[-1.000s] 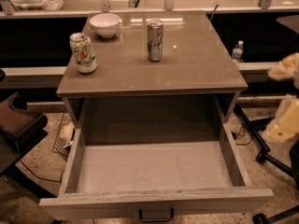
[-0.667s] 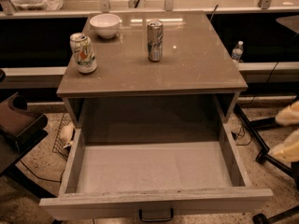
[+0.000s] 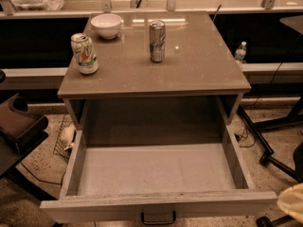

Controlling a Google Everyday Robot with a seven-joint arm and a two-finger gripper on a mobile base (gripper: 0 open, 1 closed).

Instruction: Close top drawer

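Note:
The top drawer (image 3: pixel 94 206) is pulled far out of the grey-brown cabinet toward me. Its pale grey floor (image 3: pixel 156 169) is bare. Its flat front runs along the bottom of the camera view, with the small dark handle (image 3: pixel 158 218) at the centre. The lower drawers are out of view. Only a pale rounded piece of my gripper (image 3: pixel 291 203) shows, at the bottom right corner. It is just right of the drawer front's right end and apart from it.
On the cabinet top (image 3: pixel 203 70) stand a white bowl (image 3: pixel 106 25), a green-and-white can (image 3: pixel 84 53) and a silver can (image 3: pixel 157 40). A water bottle (image 3: pixel 240 52) stands behind at the right. Chair legs (image 3: pixel 270 150) are on the right, a dark seat (image 3: pixel 19 126) on the left.
The pale gripper has dropped from the middle of the right edge to the bottom right corner. The drawer and the cans have not moved.

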